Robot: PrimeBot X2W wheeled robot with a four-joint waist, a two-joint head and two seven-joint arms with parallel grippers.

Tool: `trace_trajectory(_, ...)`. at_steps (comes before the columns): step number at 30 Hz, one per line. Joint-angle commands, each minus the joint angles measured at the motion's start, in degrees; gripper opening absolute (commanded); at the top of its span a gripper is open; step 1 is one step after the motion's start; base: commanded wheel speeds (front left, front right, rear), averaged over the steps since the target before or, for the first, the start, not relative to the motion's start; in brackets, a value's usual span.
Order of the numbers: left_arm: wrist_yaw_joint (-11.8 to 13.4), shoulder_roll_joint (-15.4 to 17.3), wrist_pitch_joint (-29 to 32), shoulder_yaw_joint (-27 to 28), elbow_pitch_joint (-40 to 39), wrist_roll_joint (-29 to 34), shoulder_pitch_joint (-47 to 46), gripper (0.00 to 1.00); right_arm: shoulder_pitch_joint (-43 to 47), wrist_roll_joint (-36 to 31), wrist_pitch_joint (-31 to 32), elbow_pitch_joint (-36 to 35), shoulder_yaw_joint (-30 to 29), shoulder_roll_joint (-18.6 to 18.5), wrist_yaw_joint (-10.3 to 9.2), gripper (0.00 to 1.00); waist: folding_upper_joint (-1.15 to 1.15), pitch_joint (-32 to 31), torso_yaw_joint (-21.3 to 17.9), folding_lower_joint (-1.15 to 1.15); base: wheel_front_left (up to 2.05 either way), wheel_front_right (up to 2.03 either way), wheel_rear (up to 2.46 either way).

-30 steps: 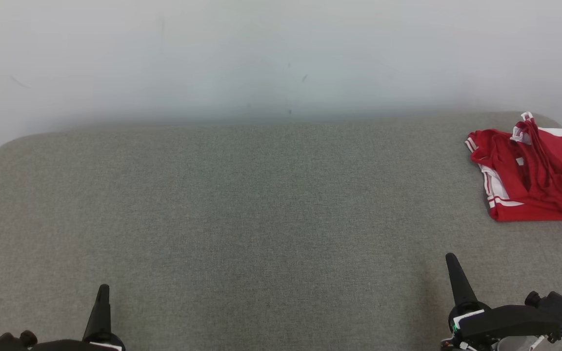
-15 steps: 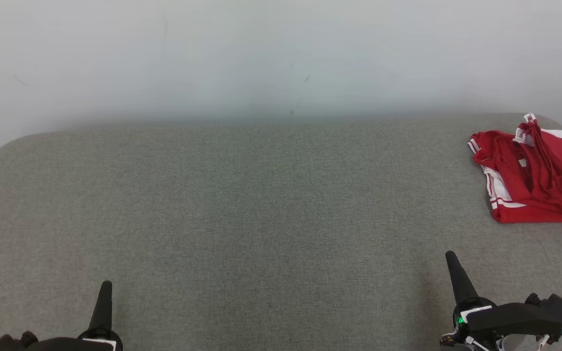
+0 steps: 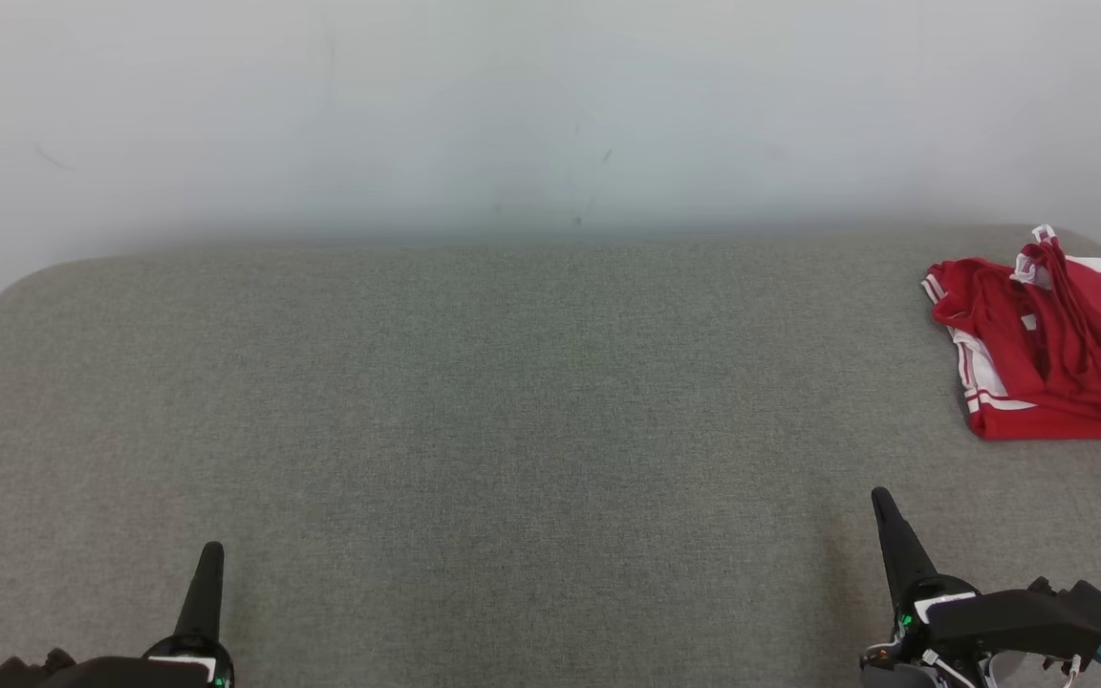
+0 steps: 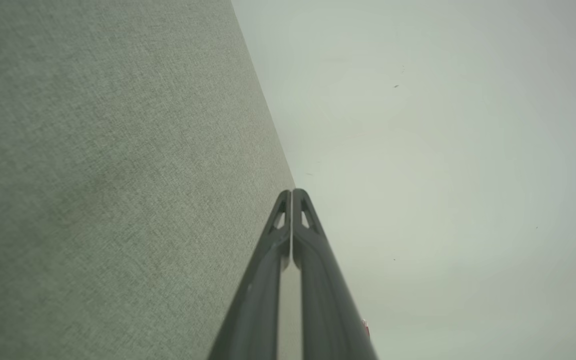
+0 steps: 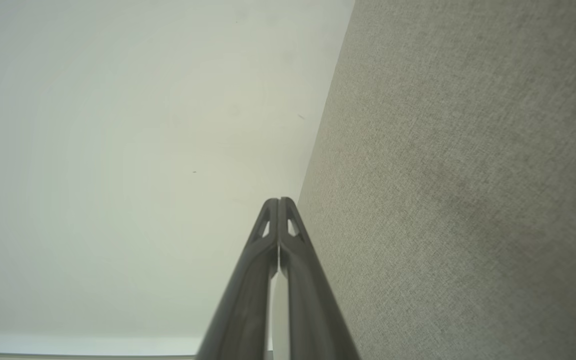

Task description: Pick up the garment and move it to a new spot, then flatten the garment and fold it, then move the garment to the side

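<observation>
The garment (image 3: 1057, 358) is red with white stripes and lies folded at the far right of the grey fabric surface (image 3: 512, 411), partly cut off by the head view's edge. My left gripper (image 3: 211, 552) is at the lower left, shut and empty, far from the garment. At the lower right, my right gripper (image 3: 882, 499) is shut and empty too, a short way in front of the garment. The left wrist view has its gripper (image 4: 292, 192) pressed together, and the right wrist view has its gripper (image 5: 279, 201) likewise.
A pale wall (image 3: 550, 105) rises behind the grey surface. The surface's rounded left corner (image 3: 6, 296) shows at the left edge. Wide bare fabric stretches between the two grippers.
The whole head view has shifted slightly, so the garment sits a little further right and lower in frame. Both gripper tips have risen a little in the view and stayed shut.
</observation>
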Motion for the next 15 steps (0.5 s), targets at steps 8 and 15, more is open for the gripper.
trace_trajectory(8, -0.77, -0.52, 0.85, 0.66, 0.46, -4.37, -1.31, 0.0, -0.95, 4.43, 0.81, 0.24, -0.27, 0.31, -0.09, 0.0, 0.0, -0.05, 0.22, 0.0, 0.0, 0.0, 0.0)
trace_trajectory(15, -1.12, -0.84, 1.41, 0.99, 0.88, -7.26, -1.69, 0.0, -1.21, 7.62, 1.3, 0.58, -0.41, 0.41, -0.1, 0.0, 0.0, -0.09, 0.4, 0.0, 0.0, 0.0, 0.0)
